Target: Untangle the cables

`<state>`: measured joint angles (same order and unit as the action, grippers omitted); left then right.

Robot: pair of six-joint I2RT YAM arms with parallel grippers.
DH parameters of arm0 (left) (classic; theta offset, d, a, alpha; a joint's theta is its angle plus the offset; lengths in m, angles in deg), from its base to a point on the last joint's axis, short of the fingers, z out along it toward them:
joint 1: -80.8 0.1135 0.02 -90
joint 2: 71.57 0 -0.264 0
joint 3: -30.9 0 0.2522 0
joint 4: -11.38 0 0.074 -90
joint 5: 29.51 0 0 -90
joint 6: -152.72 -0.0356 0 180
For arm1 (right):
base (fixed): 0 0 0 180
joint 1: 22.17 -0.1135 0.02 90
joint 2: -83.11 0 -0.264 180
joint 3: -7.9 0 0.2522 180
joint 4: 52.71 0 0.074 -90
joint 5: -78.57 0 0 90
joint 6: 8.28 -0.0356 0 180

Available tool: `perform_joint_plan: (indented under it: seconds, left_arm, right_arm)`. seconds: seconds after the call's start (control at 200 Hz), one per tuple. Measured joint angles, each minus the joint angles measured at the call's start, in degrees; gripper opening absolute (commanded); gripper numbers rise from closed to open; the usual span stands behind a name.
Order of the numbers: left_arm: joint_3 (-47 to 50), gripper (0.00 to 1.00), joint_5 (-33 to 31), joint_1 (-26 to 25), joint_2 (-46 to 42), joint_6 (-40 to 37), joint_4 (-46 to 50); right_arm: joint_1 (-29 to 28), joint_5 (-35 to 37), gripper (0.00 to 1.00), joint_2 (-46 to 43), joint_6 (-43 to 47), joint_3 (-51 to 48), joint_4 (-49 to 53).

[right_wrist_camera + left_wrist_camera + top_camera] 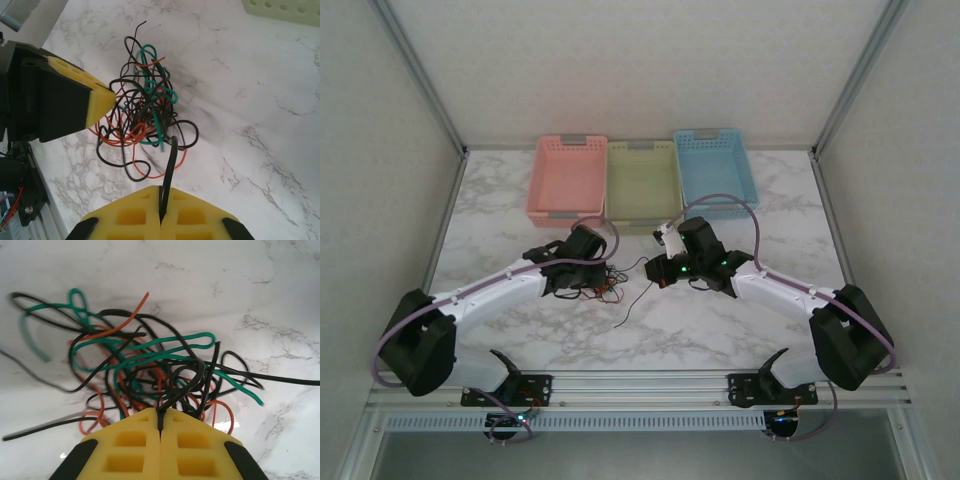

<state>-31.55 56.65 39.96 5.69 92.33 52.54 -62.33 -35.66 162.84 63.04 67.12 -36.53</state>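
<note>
Cables — thin, glossy wires in red, green and black — are heaped in one looping tangle on the white, grey-veined table, between the two grippers. A black loop at the tangle's edge is pinched by the left gripper, its yellow, pocketed pads pressed together. A black strand trailing from the heap is likewise clamped by the right gripper.

Thin red, green and black cables lie in one loose knot on the white marbled tabletop, loops crossing and free ends splayed outward. A black loop at the heap's edge is pinched in the closed left hand. Another black strand runs from the tangle into the closed right hand.
</note>
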Motion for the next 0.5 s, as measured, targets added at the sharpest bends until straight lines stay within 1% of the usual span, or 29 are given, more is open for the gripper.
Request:
perform_joint_plan:
  seconds: [0.14, 0.29, 0.501]
  left_arm:
    - [0.04, 0.00, -3.52, 0.00, -5.75, 0.83, 4.02]
    - [0.02, 0.00, -6.82, -0.02, -11.91, 1.66, 8.02]
    - [-0.52, 0.00, -12.44, -0.31, -15.02, 2.34, 14.27]
  right_arm:
    - [1.51, 1.16, 0.00, -2.47, 0.00, 0.00, 1.31]
    - [5.01, 2.25, 0.00, -3.58, 0.07, 0.02, 3.65]
    - [10.75, 5.66, 0.00, -5.44, 0.68, 0.02, 7.91]
